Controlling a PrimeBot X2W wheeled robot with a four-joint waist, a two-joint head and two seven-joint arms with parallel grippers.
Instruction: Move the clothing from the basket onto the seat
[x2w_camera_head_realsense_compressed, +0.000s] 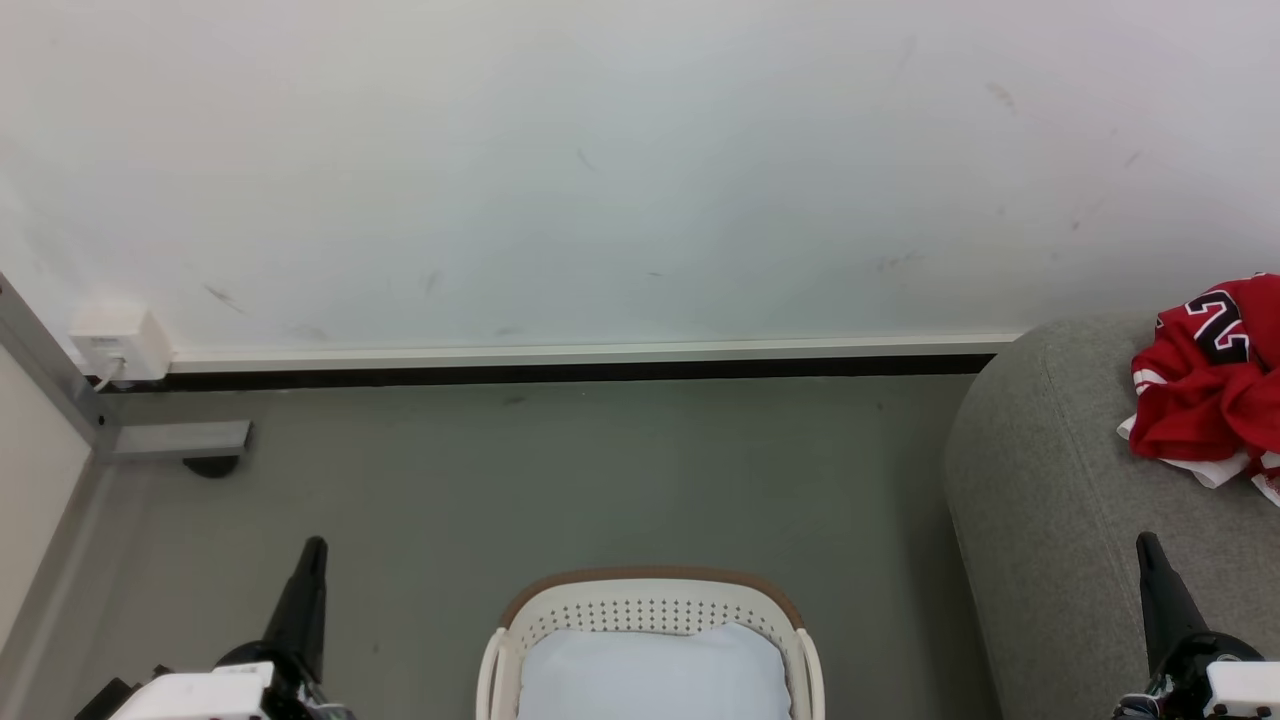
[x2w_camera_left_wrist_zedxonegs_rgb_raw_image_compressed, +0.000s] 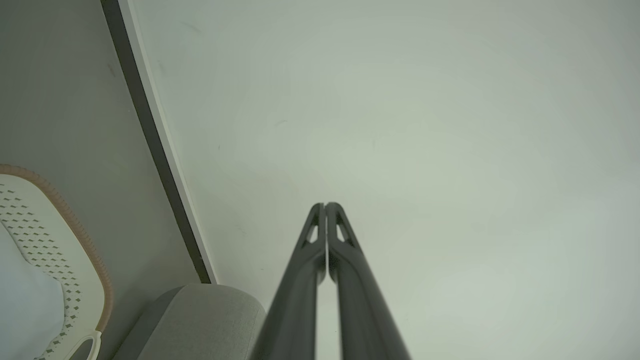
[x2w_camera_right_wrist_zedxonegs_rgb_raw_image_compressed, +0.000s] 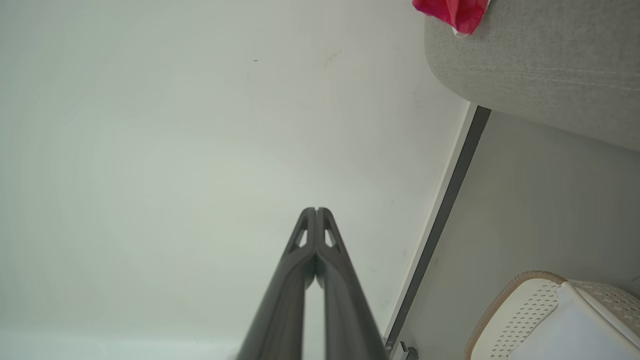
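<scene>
Seat comes first: the large grey seat (x2w_camera_head_realsense_compressed: 1050, 520) stands to the right of the basket (x2w_camera_head_realsense_compressed: 650, 598), with a strip of floor between them. The basket itself is white with a brown rim band, and it holds a plain pale blue-white cloth (x2w_camera_head_realsense_compressed: 650, 680), which is not the thing to move. No red shows in the part of the basket that can be seen; its near end is cut off by the picture edge.

The clothing (x2w_camera_head_realsense_compressed: 1205, 390), the red jersey with a black number, lies crumpled on top of the seat, far to the right of the basket and well apart from it. From this I judge the main work as done: the jersey is out and rests on the seat. What is left seems to be nothing, or at most a tidier placing.

The left gripper (x2w_camera_head_realsense_compressed: 313, 548) hangs to the left of the basket and the right gripper (x2w_camera_head_realsense_compressed: 1147, 545) to its right, over the seat's near part. Both have their fingers pressed together and hold nothing.
</scene>
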